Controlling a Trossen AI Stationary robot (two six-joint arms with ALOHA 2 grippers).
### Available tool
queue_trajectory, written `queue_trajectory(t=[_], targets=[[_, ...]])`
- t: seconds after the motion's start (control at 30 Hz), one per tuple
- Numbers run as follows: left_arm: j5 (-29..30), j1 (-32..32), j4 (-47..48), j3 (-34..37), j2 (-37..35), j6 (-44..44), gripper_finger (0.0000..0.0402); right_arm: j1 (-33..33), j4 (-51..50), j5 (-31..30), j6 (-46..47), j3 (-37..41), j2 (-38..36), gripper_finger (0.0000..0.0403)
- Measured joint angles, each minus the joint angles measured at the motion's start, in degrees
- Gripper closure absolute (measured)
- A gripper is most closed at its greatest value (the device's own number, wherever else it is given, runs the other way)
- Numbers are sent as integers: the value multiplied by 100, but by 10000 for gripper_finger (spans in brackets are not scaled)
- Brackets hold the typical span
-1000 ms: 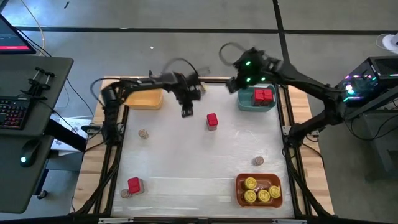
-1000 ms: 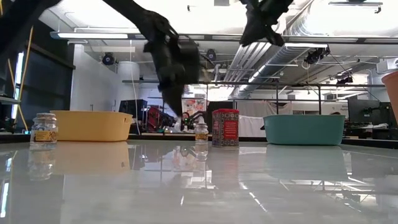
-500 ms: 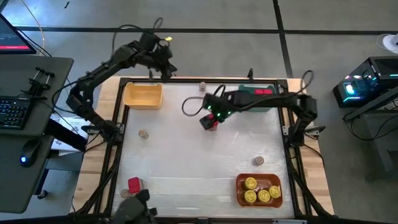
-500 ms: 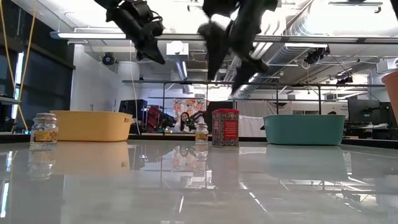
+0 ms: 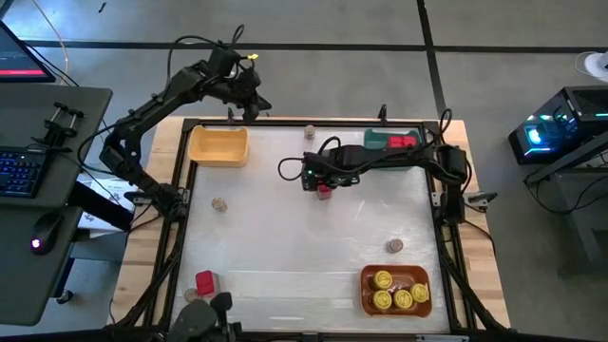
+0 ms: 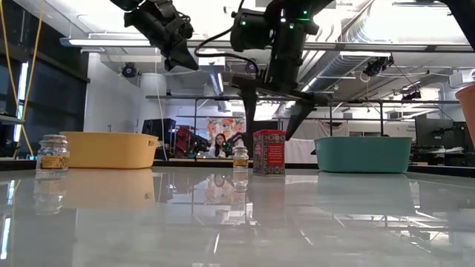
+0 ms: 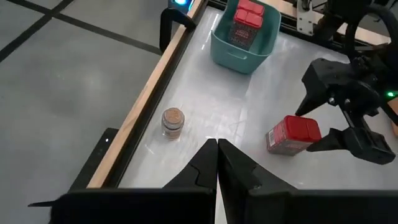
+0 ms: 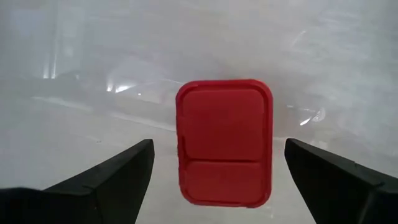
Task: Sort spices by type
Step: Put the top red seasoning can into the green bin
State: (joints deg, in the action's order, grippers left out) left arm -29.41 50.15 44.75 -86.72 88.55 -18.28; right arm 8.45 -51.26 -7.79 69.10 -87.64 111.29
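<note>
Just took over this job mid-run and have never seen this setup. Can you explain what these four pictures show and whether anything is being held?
It is a table with two dark robot arms. One picture looks straight down, one looks level across the table top, and two come from cameras on the arms' wrists.

The right gripper hangs open over a red tin in mid-table, a finger on each side, not touching it. The left gripper is shut, empty, raised beyond the far edge near the yellow bin.

The teal bin holds red tins, the orange bin yellow-lidded jars. Loose on the table: another red tin and small brown jars, one by the far edge. Nothing is held.
</note>
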Motion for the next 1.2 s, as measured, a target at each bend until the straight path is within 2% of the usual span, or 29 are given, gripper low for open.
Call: queue_trajectory(t=[0.23, 0.33, 0.43, 0.53, 0.73, 0.83, 1.07, 1.2], targets=[[-152, -78, 101, 0, -53, 97, 401, 104, 113, 187, -390, -3, 310, 47], [-227, -183, 61, 0, -263, -144, 401, 150, 240, 185, -466, -2, 386, 66], [-151, -240, -21, -2, -410, -163, 401, 175, 197, 183, -494, -4, 386, 120], [-99, -232, -161, -2, -487, 10, 401, 177, -60, 202, -658, -4, 367, 201], [168, -233, -223, -2, -576, 61, 401, 226, -479, 342, -1112, -2, -116, 198], [203, -233, -223, -2, -599, 94, 401, 417, -815, 92, -1208, -2, -612, 198], [160, -235, -152, -2, -599, 137, 401, 1389, -2257, -895, -1262, 42, -1892, 198], [153, -260, -154, -2, -597, 278, 402, 2201, -2417, -908, -1380, 389, -2263, 198]])
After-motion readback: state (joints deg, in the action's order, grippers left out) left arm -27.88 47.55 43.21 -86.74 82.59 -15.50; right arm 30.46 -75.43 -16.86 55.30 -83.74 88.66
